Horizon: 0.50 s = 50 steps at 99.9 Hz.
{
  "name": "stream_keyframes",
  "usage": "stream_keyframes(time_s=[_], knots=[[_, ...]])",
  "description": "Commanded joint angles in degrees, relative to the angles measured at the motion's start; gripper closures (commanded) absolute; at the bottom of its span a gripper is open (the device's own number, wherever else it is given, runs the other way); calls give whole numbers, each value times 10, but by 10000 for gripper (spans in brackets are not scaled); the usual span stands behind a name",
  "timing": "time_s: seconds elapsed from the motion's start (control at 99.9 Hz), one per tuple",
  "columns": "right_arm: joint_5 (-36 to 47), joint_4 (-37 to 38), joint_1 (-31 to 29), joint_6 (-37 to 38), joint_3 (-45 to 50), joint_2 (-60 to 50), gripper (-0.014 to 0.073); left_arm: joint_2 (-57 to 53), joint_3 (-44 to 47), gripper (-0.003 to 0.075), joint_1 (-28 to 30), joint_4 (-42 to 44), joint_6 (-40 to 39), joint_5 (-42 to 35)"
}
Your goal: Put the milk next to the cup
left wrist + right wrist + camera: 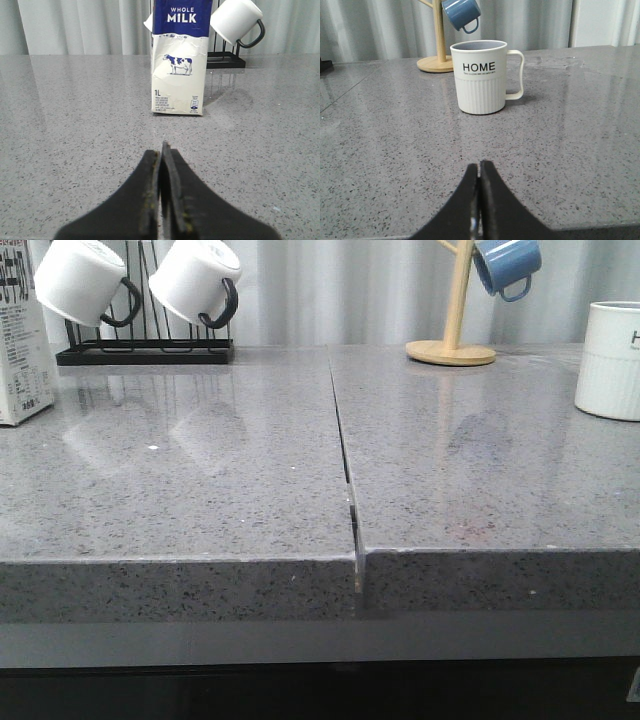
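The milk (pixel 180 60) is a tall white carton with a blue "WHOLE MILK" panel and a cow picture. It stands upright at the far left of the counter (pixel 20 340). My left gripper (pixel 161 152) is shut and empty, some way short of the carton and pointing at it. The cup (pixel 480 77), a white ribbed mug lettered "HOME" with a white handle, stands at the far right (pixel 610 360). My right gripper (pixel 480 167) is also shut with nothing in it, facing the cup from a distance. Neither arm shows in the front view.
A black rack (pixel 145 350) holding two white mugs with black handles (pixel 195 280) stands at the back left, just behind the carton. A wooden mug tree (pixel 452 345) with a small blue mug (pixel 507 265) is at the back right. A seam (pixel 345 460) splits the grey counter.
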<state>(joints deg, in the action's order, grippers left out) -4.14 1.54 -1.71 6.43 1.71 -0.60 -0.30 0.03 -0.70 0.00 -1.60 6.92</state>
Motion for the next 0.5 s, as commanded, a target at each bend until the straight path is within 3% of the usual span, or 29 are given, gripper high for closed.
stream_keyframes(time_s=[0.0, 0.491], knots=[[46, 1, -5, -2, -12, -11, 662, -18, 24, 741, -3, -3, -3, -50], [41, 1, -5, -2, -17, -11, 662, -18, 24, 741, -3, -3, -3, -50]])
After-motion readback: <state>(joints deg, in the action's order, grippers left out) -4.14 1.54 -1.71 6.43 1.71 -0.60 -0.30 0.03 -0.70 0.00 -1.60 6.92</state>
